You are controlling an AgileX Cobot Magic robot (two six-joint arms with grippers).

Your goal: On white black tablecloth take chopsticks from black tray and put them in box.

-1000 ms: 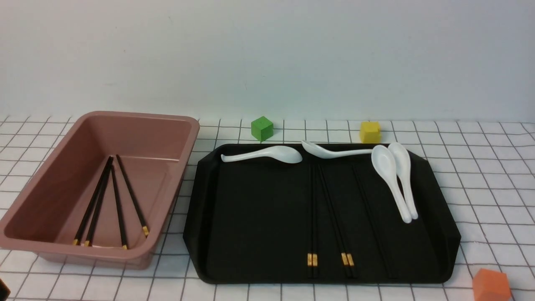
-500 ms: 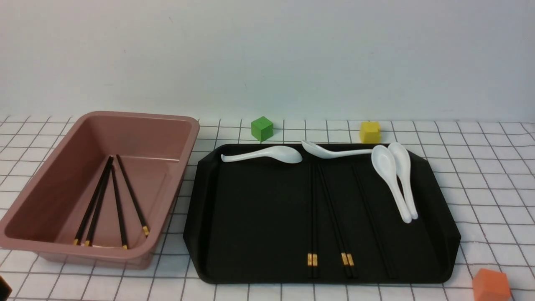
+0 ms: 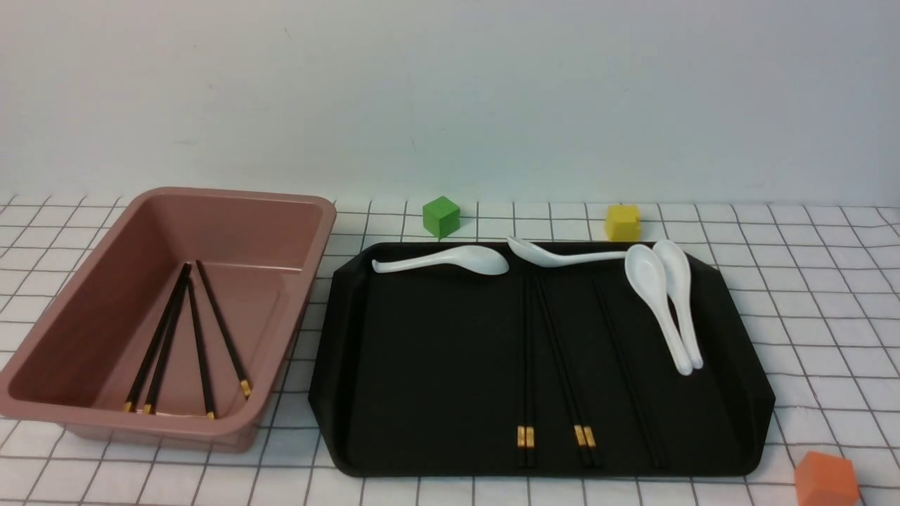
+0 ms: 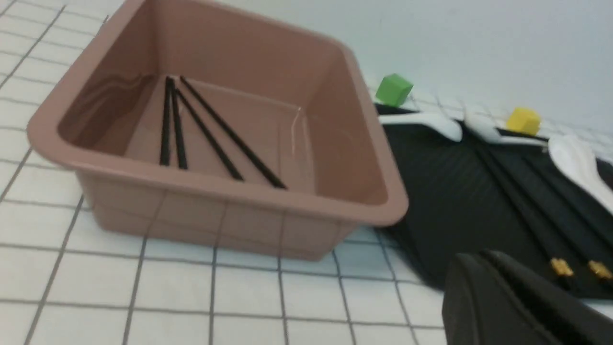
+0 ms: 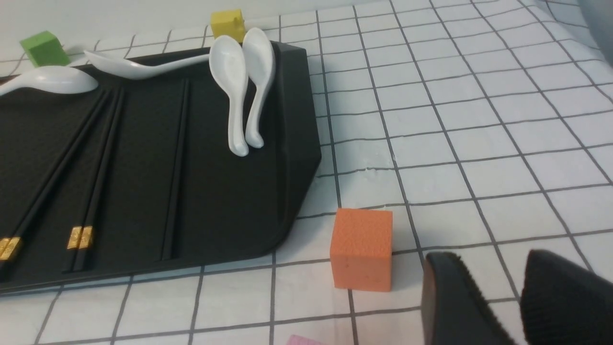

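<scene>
The pinkish-brown box (image 3: 84, 302) stands at the left on the tablecloth (image 3: 808, 295) and holds several chopsticks (image 3: 200, 344). The black tray (image 3: 422, 365) to its right holds three pairs of chopsticks (image 3: 526, 365) lying side by side. Neither gripper shows in the front view. In the left wrist view my left gripper (image 4: 476, 258) is shut and empty, near the tray's (image 4: 445, 191) near corner beside the box (image 4: 239, 206). In the right wrist view my right gripper (image 5: 486, 258) is open and empty over the cloth, right of the tray (image 5: 215, 201).
Several white spoons (image 3: 450, 260) lie along the tray's far and right sides. A green cube (image 3: 441, 216) and a yellow cube (image 3: 622, 221) sit behind the tray. An orange cube (image 3: 826, 481) sits by its near right corner, close to my right gripper (image 5: 361, 249).
The black tip of my left gripper at the front view's bottom left corner has slid out of that view. The chopsticks, tray and box have not moved.
</scene>
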